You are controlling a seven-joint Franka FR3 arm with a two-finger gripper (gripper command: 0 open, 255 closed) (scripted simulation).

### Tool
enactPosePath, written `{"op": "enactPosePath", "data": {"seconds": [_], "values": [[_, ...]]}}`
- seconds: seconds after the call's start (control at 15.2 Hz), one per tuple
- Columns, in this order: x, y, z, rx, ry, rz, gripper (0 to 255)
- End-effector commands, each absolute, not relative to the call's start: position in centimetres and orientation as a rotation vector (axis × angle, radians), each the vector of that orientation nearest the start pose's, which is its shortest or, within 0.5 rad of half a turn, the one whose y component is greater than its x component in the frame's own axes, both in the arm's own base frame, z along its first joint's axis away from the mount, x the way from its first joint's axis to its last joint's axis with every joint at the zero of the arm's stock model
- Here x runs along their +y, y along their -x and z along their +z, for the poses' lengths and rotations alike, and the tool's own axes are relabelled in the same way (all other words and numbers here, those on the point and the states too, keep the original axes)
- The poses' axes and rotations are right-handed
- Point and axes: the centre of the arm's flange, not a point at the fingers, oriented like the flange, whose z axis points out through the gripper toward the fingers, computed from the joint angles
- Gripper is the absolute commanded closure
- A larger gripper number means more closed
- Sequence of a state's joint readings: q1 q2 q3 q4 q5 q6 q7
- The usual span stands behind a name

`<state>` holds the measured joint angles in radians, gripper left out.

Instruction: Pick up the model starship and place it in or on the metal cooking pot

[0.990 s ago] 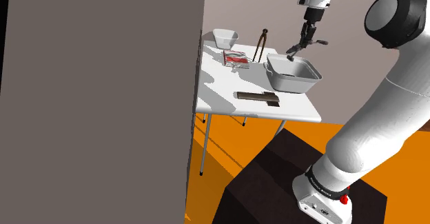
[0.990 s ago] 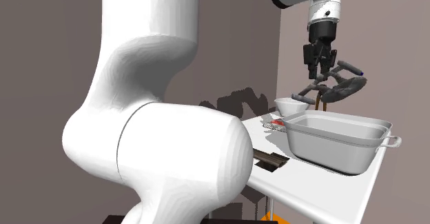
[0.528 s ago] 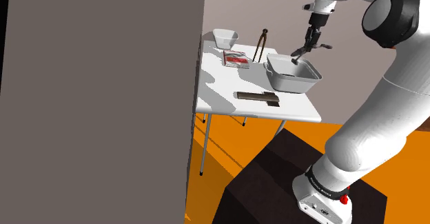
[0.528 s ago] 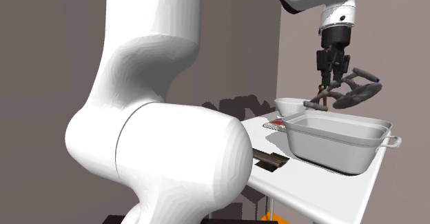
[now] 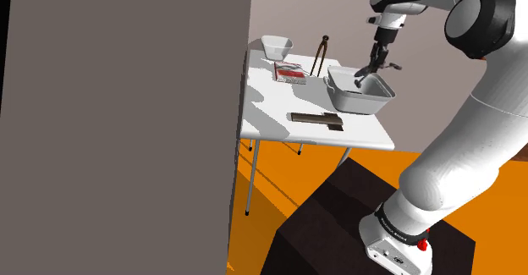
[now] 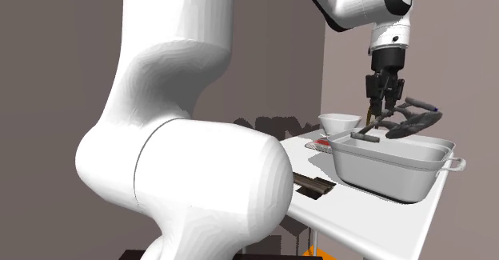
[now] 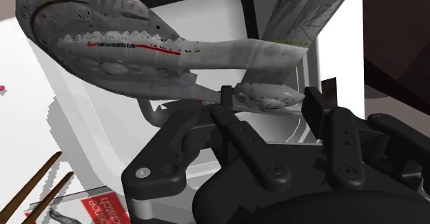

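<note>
My black gripper [image 6: 381,111] is shut on the grey model starship [image 6: 409,122] and holds it right over the pale metal cooking pot [image 6: 384,174]. The ship's lower pod [image 6: 368,137] dips to about the pot's rim. In the shoulder view the gripper [image 5: 374,63] and starship [image 5: 368,71] hang above the pot [image 5: 361,100] at the table's far right. In the wrist view the ship's saucer [image 7: 103,40] spreads ahead of the gripper [image 7: 272,105], whose fingers [image 7: 234,129] clasp its neck, with the pot's wall [image 7: 86,116] behind.
On the white table [image 5: 271,121] lie a white bowl [image 5: 277,45], upright dark tongs [image 5: 321,55], a red packet [image 5: 289,72] and a dark flat block [image 5: 317,118]. A tall grey panel [image 5: 127,121] borders the table's left. The dark stand [image 5: 338,222] sits on an orange floor.
The gripper has come down with the starship, shifting over the pot. The ship's lower pod has sunk from well above the pot to its rim.
</note>
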<state>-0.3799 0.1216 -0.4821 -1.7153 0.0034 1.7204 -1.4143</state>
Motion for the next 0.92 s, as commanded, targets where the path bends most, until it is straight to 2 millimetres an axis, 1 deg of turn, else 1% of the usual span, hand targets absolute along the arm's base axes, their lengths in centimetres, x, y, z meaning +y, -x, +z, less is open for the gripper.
{"op": "enactPosePath", "data": {"seconds": [0.0,0.33,0.79,0.86], "values": [[-43.6,-39.0,49.6,-0.836,2.953,0.139,255],[-43.6,-39.0,47.1,-0.836,2.953,0.139,255],[-43.6,-39.0,47.1,-0.836,2.953,0.139,255],[-43.6,-39.0,47.1,-0.836,2.953,0.139,0]]}}
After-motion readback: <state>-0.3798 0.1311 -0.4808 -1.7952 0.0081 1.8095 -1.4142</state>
